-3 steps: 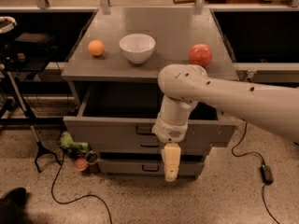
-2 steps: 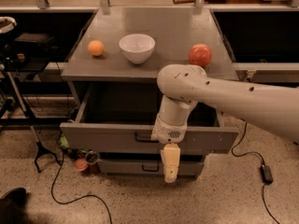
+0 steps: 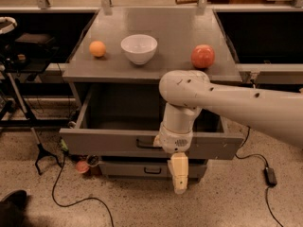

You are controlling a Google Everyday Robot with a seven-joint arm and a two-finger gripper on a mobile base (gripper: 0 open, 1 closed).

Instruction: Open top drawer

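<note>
Top drawer (image 3: 109, 141): grey, flat-fronted metal box, deep, standing well out beneath the matte cabinet top (image 3: 170, 27); interior dark. Black bar handle (image 3: 144, 144) at front centre, partly hidden by the rounded wrist. Gripper (image 3: 179, 176): cream, tapered, hanging below the drawer front, before the lower drawer (image 3: 137, 168); spread or closed cannot be told. Advice: pull straight and level, lest the drawer bind.
</note>
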